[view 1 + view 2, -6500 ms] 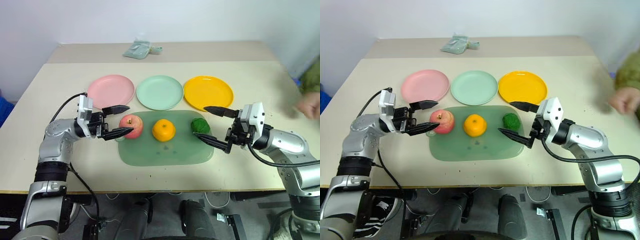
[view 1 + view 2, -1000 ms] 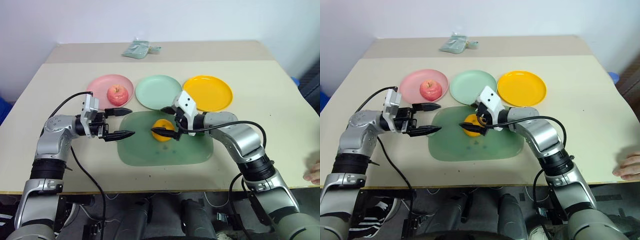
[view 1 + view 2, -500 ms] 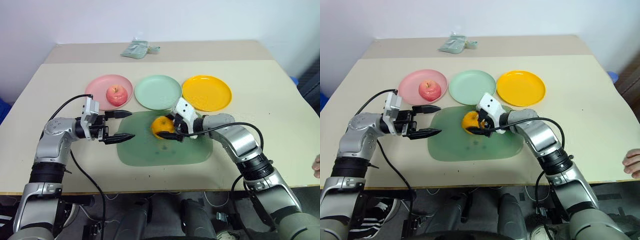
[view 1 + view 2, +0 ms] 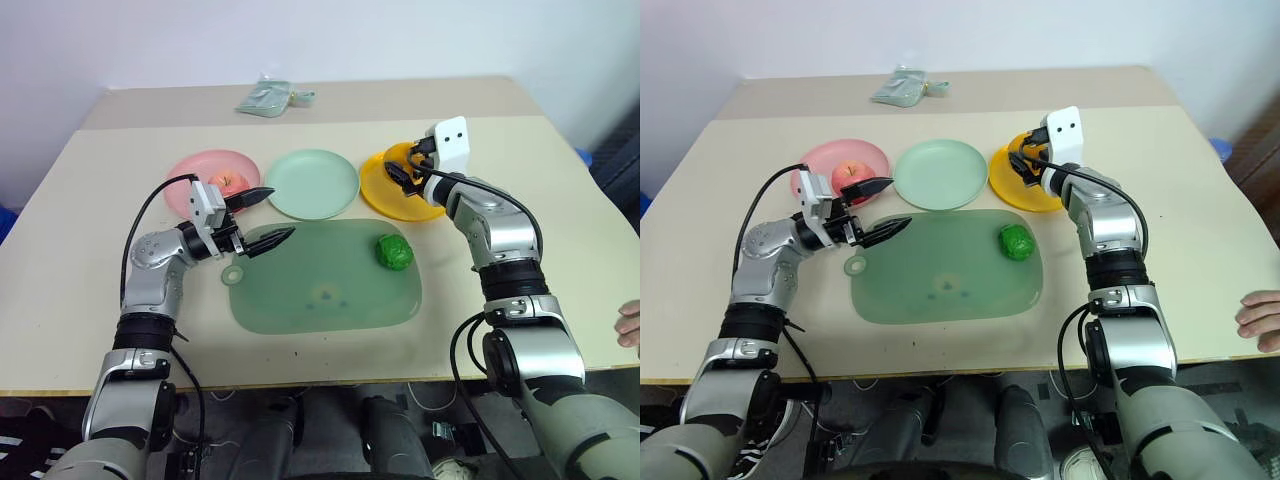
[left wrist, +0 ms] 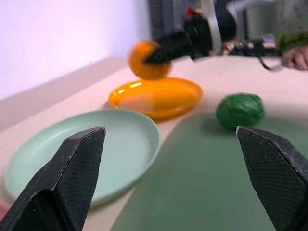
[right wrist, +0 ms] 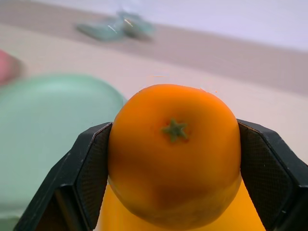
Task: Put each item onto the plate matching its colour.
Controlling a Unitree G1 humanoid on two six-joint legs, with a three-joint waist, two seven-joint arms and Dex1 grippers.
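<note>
Orange (image 6: 174, 154) is pinched in my right jaws (image 4: 405, 170), one finger each side, stem facing the wrist camera. It hangs directly above the yellow-orange plate (image 4: 385, 195), over the plate's near-centre part, not touching it yet as far as I can judge. So the drop is straight down; no sideways correction looks needed. The fruit is round, so no long axis to line up, but I expect it to roll if let go from height; the plate is shallow and its rim is low. Left jaws (image 4: 265, 215) are spread wide and empty, hovering at the far-left corner of the mat (image 4: 325, 295), pointing across towards the mint plate (image 5: 62, 144). Green ball (image 4: 394, 252) sits on the mat's right part, well apart from my left jaws, nearer my right arm; the mint plate lies just beyond the mat, between the pink plate (image 4: 195, 170) and the yellow-orange one. Apple (image 4: 228, 182) already sits on the pink plate. Desk (image 4: 560, 215) is flat and bare around the plates; a crumpled pale-green bag (image 4: 265, 97) lies at the far edge, out of the way. A person's hand (image 4: 1260, 322) rests at the right edge of the desk, clear of my arms.
</note>
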